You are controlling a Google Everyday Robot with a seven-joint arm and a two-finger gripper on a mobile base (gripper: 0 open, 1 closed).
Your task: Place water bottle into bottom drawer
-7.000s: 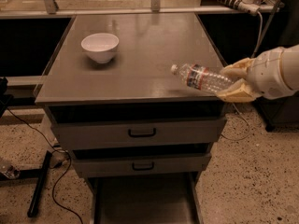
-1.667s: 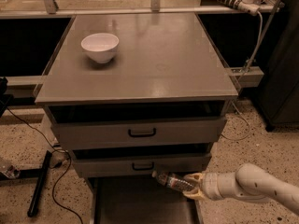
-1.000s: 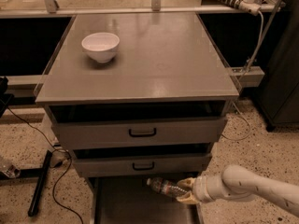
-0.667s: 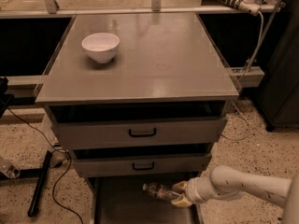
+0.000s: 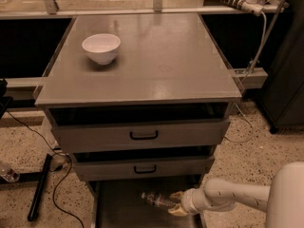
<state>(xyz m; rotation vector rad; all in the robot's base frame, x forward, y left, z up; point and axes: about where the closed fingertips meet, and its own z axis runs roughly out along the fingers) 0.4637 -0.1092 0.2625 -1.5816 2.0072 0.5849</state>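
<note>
Shows the bottom drawer [image 5: 116, 209] pulled open, with the water bottle [image 5: 156, 199] low inside, toward the right wall. Held tilted, long axis side to side, cap end pointing left. Gripper [image 5: 173, 204] clamped on the base end, reaching in from the right. Bare tray floor left of the bottle. White bowl [image 5: 101, 47] on the cabinet top [image 5: 161, 61].

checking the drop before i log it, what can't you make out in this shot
Camera view only:
1. Bottom drawer: its front is cut off by the lower edge.
2. Water bottle: its base is hidden inside the hand, which grips it low over the drawer's right side.
3. Whether the bottle touches the drawer floor: too dark, seen from above.
4. Bottle label: print too small to read.
</note>
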